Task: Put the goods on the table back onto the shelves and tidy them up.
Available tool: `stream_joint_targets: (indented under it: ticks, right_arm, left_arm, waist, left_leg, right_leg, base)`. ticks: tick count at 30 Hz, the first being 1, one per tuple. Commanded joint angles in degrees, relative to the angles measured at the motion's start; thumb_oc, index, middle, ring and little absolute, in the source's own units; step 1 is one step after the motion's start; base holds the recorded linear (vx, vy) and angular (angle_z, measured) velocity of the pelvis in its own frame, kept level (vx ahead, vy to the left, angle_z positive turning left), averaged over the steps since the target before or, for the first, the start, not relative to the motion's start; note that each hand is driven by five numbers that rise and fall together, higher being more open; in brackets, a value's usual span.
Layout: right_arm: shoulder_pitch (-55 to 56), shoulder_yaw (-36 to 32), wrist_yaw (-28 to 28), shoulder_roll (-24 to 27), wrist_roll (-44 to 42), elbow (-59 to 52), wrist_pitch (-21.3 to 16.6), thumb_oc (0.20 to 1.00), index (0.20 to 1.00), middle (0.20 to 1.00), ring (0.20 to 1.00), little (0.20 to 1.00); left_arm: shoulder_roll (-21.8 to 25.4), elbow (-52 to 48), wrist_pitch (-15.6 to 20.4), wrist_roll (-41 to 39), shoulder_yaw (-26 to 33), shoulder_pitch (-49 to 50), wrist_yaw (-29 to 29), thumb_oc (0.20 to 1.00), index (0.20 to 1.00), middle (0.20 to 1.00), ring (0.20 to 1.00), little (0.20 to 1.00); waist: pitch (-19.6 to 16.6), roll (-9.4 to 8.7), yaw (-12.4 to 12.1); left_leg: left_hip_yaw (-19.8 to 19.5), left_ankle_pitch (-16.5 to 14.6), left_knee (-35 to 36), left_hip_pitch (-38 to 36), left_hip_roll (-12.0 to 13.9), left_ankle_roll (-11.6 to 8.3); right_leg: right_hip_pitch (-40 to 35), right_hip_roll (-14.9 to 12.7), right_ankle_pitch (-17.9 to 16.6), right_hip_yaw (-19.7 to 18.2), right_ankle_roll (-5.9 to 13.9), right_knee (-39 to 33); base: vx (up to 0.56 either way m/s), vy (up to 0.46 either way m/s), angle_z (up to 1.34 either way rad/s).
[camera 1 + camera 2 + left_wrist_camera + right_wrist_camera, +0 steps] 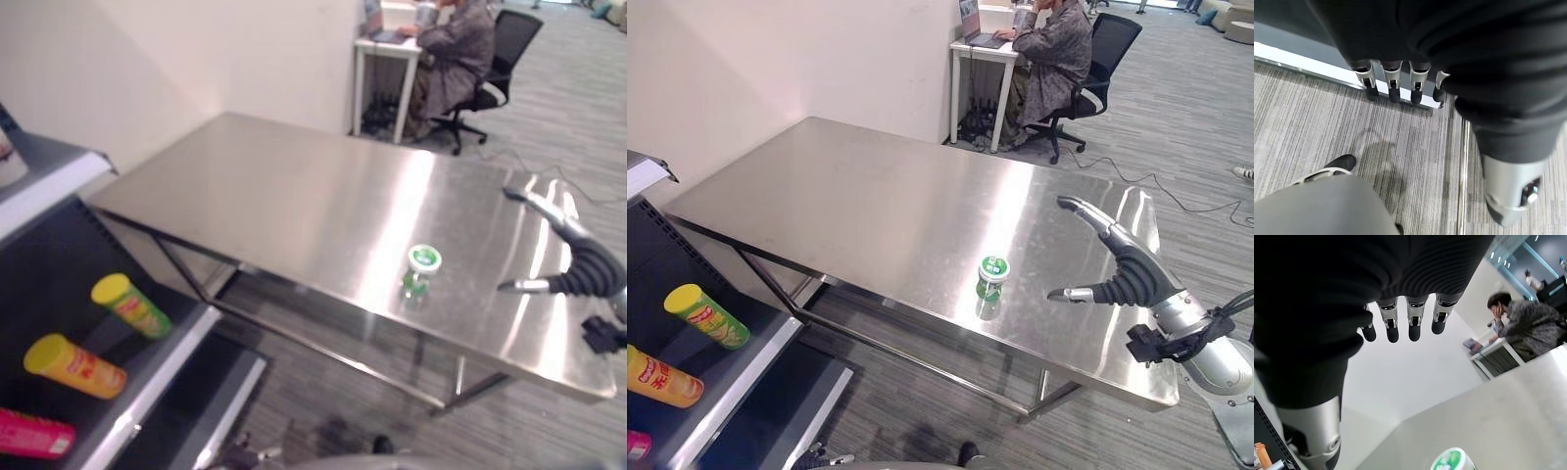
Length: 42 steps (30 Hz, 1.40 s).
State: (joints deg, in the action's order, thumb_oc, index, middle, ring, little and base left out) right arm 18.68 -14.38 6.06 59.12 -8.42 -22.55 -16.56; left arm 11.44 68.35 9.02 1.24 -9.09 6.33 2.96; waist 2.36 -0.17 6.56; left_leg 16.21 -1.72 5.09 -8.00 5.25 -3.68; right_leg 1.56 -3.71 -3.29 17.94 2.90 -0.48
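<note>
A small green-and-white lidded tub (423, 266) stands upright near the front right part of the steel table (284, 186); its lid also shows in the right wrist view (1452, 461). My right hand (1132, 274) hovers just right of the tub, well above it, open with fingers (1087, 215) stretched out and thumb (1068, 294) pointing at it, holding nothing. The left hand (1393, 81) hangs open over the carpet beside the shelf's edge, empty.
A dark shelf unit (162, 367) stands at the left, holding a yellow-green tube (129, 305), a yellow-orange tube (73, 367) and a pink tube (34, 434) standing upright. A person (456, 49) sits at a white desk (387, 54) beyond the table's far end.
</note>
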Motion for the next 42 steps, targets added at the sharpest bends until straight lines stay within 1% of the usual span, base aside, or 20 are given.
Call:
stream_joint_targets:
  ticks: [1,3,4,5,6,13,18,21,27,37,42]
  right_arm:
    - [-3.7,2.0,0.8,-0.1,-1.9,0.8,-0.2,1.0,1.0,1.0,1.0,1.0]
    - [-4.5,3.2,1.0,0.1,-1.6,1.3,-0.1,1.0,1.0,1.0,1.0,1.0]
    - [-6.5,5.9,1.1,0.6,0.3,3.2,0.9,1.0,1.0,1.0,1.0,1.0]
    - [-7.3,6.8,1.2,0.7,0.5,3.6,0.9,1.0,1.0,1.0,1.0,1.0]
    - [-9.8,9.6,0.7,0.6,2.2,5.7,1.6,1.0,1.0,1.0,1.0,1.0]
    - [-14.9,15.1,-0.2,-1.2,3.8,9.5,2.1,1.0,1.0,1.0,1.0,1.0]
    - [-16.7,17.6,-0.4,-2.0,5.2,11.5,2.6,1.0,1.0,1.0,1.0,1.0]
    - [-19.6,20.4,-1.1,-3.3,6.1,14.3,3.0,1.0,1.0,1.0,1.0,1.0]
    - [-24.5,25.0,-1.4,-4.4,6.4,17.9,3.7,1.0,1.0,1.0,1.0,1.0]
    - [-28.6,29.5,-1.9,-6.2,8.1,22.8,4.5,1.0,1.0,1.0,1.0,1.0]
    - [-29.2,30.1,-2.2,-6.6,9.2,23.9,4.7,1.0,1.0,1.0,1.0,1.0]
  left_arm:
    - [0.4,1.8,1.6,0.4,0.4,-2.7,-0.8,1.0,1.0,1.0,1.0,1.0]
    - [0.4,2.0,1.6,0.2,0.6,-2.7,-0.8,1.0,1.0,1.0,1.0,1.0]
    - [0.2,2.3,1.4,0.0,0.5,-3.0,-1.0,1.0,1.0,1.0,1.0,1.0]
    - [0.3,2.4,1.5,0.1,0.4,-3.1,-0.9,1.0,1.0,1.0,1.0,1.0]
    - [0.3,2.5,1.5,0.3,0.1,-3.5,-0.9,1.0,1.0,1.0,1.0,1.0]
    - [0.3,3.0,1.2,0.6,-0.5,-4.2,-0.1,1.0,1.0,1.0,1.0,1.0]
    - [0.5,2.8,1.1,0.4,-0.7,-4.3,0.0,1.0,1.0,1.0,1.0,1.0]
    - [0.6,2.8,0.9,0.2,-1.3,-4.6,0.3,1.0,1.0,1.0,1.0,1.0]
    - [1.0,3.0,0.6,-0.1,-1.6,-5.1,0.5,1.0,1.0,1.0,1.0,1.0]
    - [1.2,3.4,0.5,-0.4,-2.0,-5.4,0.7,1.0,1.0,1.0,1.0,1.0]
    - [1.3,3.6,0.4,-0.3,-1.9,-5.5,0.9,1.0,1.0,1.0,1.0,1.0]
  waist:
    - [-0.6,-3.38,-1.8]
    - [-0.7,-3.44,-1.9]
    - [-0.9,-3.62,-2.5]
    - [-0.9,-3.68,-2.6]
    - [-1.0,-3.84,-3.0]
    - [-1.1,-4.3,-3.9]
    - [-1.3,-4.42,-4.4]
    - [-1.3,-4.48,-4.9]
    - [-1.1,-4.72,-5.6]
    - [-1.0,-4.97,-6.6]
    - [-0.9,-5.04,-6.8]
  left_leg:
    - [-0.5,-0.9,-0.1,-0.8,0.0,-0.73]
    - [-0.7,-0.9,-0.1,-0.7,0.0,-0.72]
    - [-0.9,-0.9,-0.1,-0.5,-0.1,-0.69]
    - [-0.9,-0.9,-0.1,-0.5,-0.1,-0.72]
    - [-1.1,-0.9,-0.1,-0.3,0.0,-0.76]
    - [-1.7,-0.8,-0.1,-0.2,0.4,-0.97]
    - [-2.2,-0.8,-0.1,-0.2,0.6,-1.1]
    - [-2.6,-0.7,-0.1,-0.3,0.9,-1.24]
    - [-3.2,-0.5,-0.1,-0.2,1.4,-1.56]
    - [-4.2,-0.3,-0.1,0.0,1.9,-1.98]
    - [-4.5,-0.2,-0.1,0.2,2.0,-2.09]
  right_leg:
    - [0.5,-8.2,-3.1,-3.6,8.08,0.8]
    - [0.4,-8.3,-3.3,-3.5,8.11,0.6]
    - [0.2,-8.4,-3.6,-3.4,8.12,0.1]
    - [0.1,-8.4,-3.6,-3.4,8.14,0.0]
    - [-0.1,-8.4,-3.7,-3.3,8.11,-0.5]
    - [-1.0,-8.1,-3.3,-2.7,7.92,-1.1]
    - [-1.3,-8.0,-3.0,-2.2,7.83,-1.0]
    - [-1.8,-7.7,-2.5,-1.7,7.65,-0.9]
    - [-2.2,-7.5,-1.7,-1.1,7.34,-0.5]
    - [-2.9,-7.3,-0.8,0.6,7.1,-0.1]
    - [-3.1,-7.2,-0.6,0.9,7.04,-0.1]
  base:
    - [0.0,0.0,0.0]
    - [0.0,0.0,0.0]
    - [0.0,0.0,0.0]
    - [0.0,0.0,0.0]
    - [0.0,0.0,0.0]
    - [0.01,-0.021,0.03]
    - [0.02,-0.024,0.11]
    - [0.03,-0.026,0.04]
    - [0.02,-0.027,0.09]
    - [0.03,-0.017,0.1]
    - [0.0,-0.003,0.01]
